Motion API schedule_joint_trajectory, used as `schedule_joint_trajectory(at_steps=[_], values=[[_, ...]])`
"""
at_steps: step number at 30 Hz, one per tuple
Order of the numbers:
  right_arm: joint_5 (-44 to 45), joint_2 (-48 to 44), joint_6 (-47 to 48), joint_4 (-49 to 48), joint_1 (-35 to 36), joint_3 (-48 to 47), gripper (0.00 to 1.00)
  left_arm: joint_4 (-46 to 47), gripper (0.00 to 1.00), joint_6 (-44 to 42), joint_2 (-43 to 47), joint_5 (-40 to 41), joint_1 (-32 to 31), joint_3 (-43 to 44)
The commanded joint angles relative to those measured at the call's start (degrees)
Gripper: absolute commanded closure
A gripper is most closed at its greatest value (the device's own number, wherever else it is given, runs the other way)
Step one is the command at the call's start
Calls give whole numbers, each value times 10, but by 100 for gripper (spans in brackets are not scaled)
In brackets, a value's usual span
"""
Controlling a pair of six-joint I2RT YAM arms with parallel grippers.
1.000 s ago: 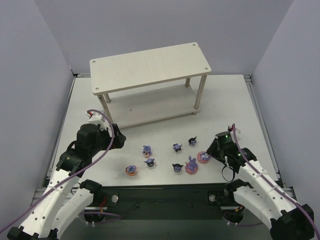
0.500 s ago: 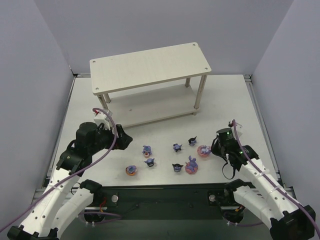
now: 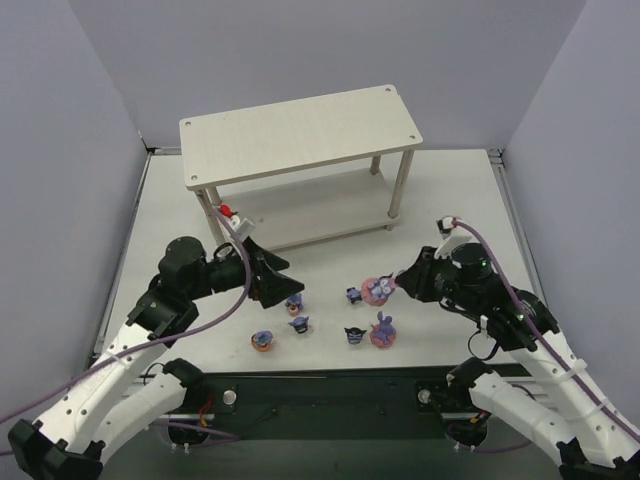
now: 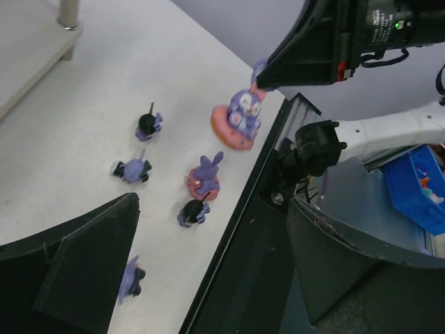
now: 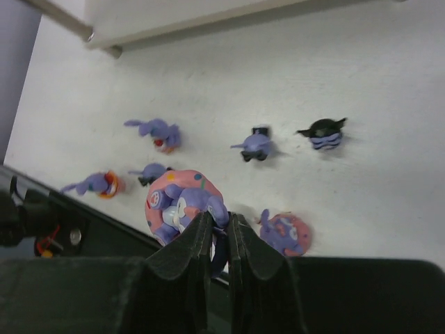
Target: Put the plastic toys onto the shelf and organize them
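Note:
My right gripper (image 3: 396, 285) (image 5: 219, 217) is shut on one ear of a purple bunny with a pink round base (image 3: 377, 289) (image 5: 182, 204) (image 4: 240, 118), which hangs off the table. My left gripper (image 3: 285, 284) (image 4: 212, 205) stands open over the left toys. On the table lie a pink-base bunny (image 3: 382, 331) (image 5: 285, 233), an orange-base bunny (image 3: 263, 341), another bunny (image 3: 294, 300), and dark pointed-ear figures (image 3: 354, 334) (image 3: 299, 324) (image 3: 353, 294). The beige two-tier shelf (image 3: 300, 130) stands behind them with nothing on its top board.
A black rail (image 3: 330, 385) runs along the table's near edge, close to the nearest toys. Grey walls close in the left, right and back. A blue bin (image 4: 417, 188) sits off the table beyond the right arm's base.
My right gripper has shut on the pink-base bunny and lifted it up and to the left. My left arm has swung right toward the toys, jaws still open.

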State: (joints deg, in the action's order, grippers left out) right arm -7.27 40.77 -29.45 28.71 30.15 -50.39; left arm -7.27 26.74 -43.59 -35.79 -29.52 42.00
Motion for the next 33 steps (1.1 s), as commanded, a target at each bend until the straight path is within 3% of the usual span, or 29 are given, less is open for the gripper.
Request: schedule_joint_trajectory(at_steps=[1,5,9,14,23,27,29,31,33], values=[[-3,43,15,18,110,-37,100,74,3,-41,-54,50,-110,40],[23,83,8,25,185,-66,100,13,4,-117,-119,155,-233,91],[32,113,12,30,227,-94,100,-21,5,-129,-147,189,-268,99],[54,135,7,35,252,-111,100,-3,6,-108,-152,219,-293,80],[102,155,-16,35,288,-126,100,8,6,-94,-181,369,-360,77],[114,148,-28,29,294,-122,100,12,6,-80,-192,383,-364,74],[113,144,-32,26,295,-120,100,18,9,-74,-194,393,-367,68],[112,142,-35,21,296,-116,100,31,21,-70,-193,396,-367,63],[106,142,-36,19,297,-116,100,45,24,-68,-194,392,-367,58]])
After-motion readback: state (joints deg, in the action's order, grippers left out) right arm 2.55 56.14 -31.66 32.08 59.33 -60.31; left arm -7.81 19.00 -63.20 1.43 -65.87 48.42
